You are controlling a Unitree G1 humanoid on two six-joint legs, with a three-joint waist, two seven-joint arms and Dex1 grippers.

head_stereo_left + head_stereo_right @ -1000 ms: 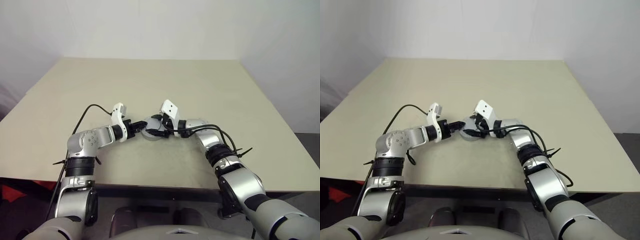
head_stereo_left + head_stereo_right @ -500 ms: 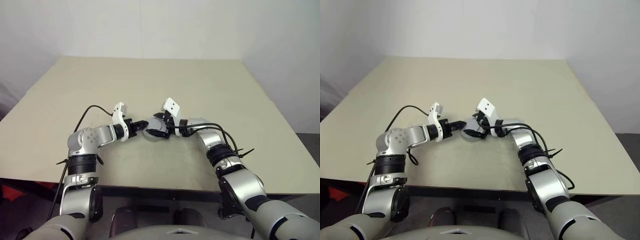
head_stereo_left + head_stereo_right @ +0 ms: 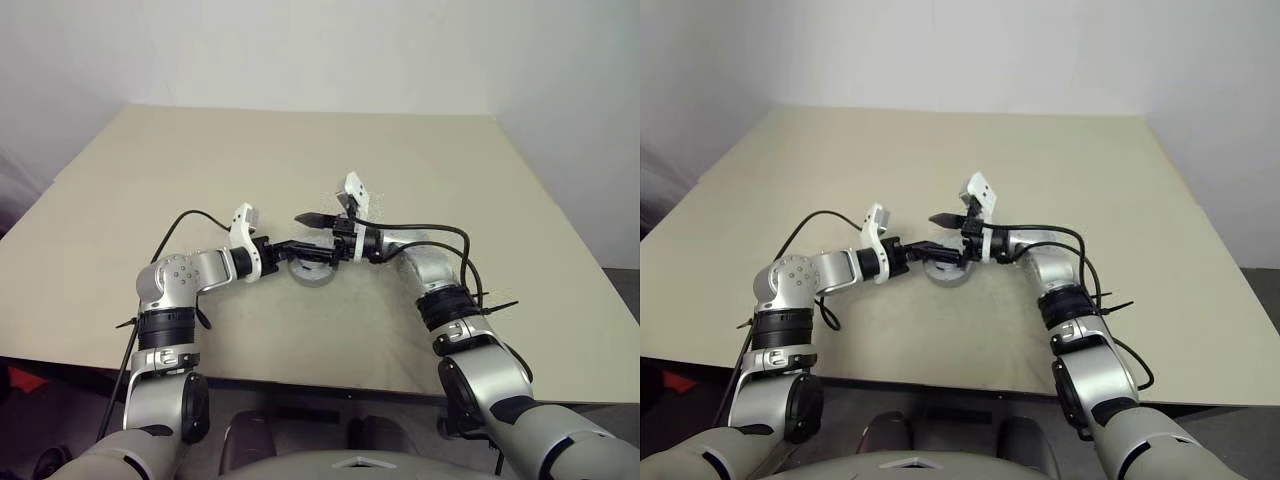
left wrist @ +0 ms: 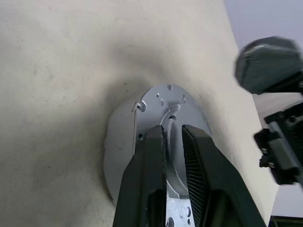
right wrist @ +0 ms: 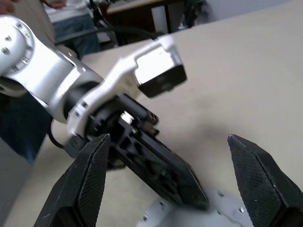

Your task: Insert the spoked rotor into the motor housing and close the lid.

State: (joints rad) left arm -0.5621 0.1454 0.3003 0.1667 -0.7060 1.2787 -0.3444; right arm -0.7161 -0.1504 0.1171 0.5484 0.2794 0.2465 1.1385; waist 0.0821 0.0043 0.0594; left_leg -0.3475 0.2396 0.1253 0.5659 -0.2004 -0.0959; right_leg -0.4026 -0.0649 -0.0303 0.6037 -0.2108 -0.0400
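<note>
The round silver motor housing (image 3: 315, 272) lies on the table between my two arms. My left gripper (image 3: 296, 248) reaches it from the left and is shut on a thin raised rim on top of it; in the left wrist view the black fingers (image 4: 151, 156) pinch that silver rim (image 4: 137, 142). My right gripper (image 3: 308, 232) hangs just above the housing, pointing left. It is open wide and holds nothing. In the right wrist view its fingers (image 5: 90, 175) straddle my left gripper (image 5: 161, 170) with the housing's edge (image 5: 222, 210) below. The spoked rotor and the lid are hidden.
The beige table (image 3: 400, 160) stretches wide around the housing, with its front edge close to me and a white wall behind. Black cables loop off both forearms. A person (image 5: 71, 23) and dark furniture stand beyond the table in the right wrist view.
My right gripper has lifted off the housing, swung its fingers up and to the left, and opened wider. The left gripper has kept its grip in place.
</note>
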